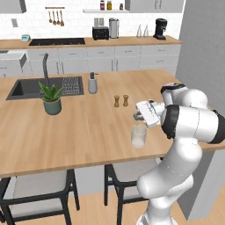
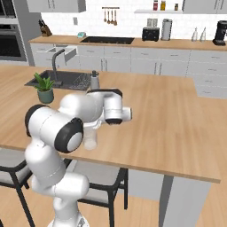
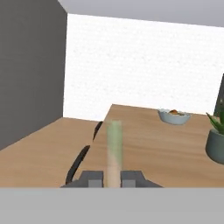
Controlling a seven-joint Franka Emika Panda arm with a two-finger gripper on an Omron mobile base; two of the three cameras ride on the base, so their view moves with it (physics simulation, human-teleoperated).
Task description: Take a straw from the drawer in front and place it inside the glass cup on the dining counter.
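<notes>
I count one glass cup [image 1: 139, 136] standing upright near the front edge of the dining counter [image 1: 79, 132], and one straw [image 3: 114, 151] pinched between my gripper's [image 3: 113, 179] two fingertips, which are closed tight on its lower end. In the hand view the straw rises straight up from the tips, pale and blurred. In the left base view the gripper [image 1: 138, 116] hangs just above and slightly behind the cup, apart from its rim. Around it I count two small brown shakers [image 1: 121, 100] just beyond the gripper, one grey pump bottle [image 1: 92, 83] farther back by the dark sink [image 1: 30, 88], and one potted plant [image 1: 52, 98] well to the left. Two chairs [image 1: 39, 189] sit under the near edge. In the right base view my own arm covers only the top of the cup [image 2: 91, 141].
</notes>
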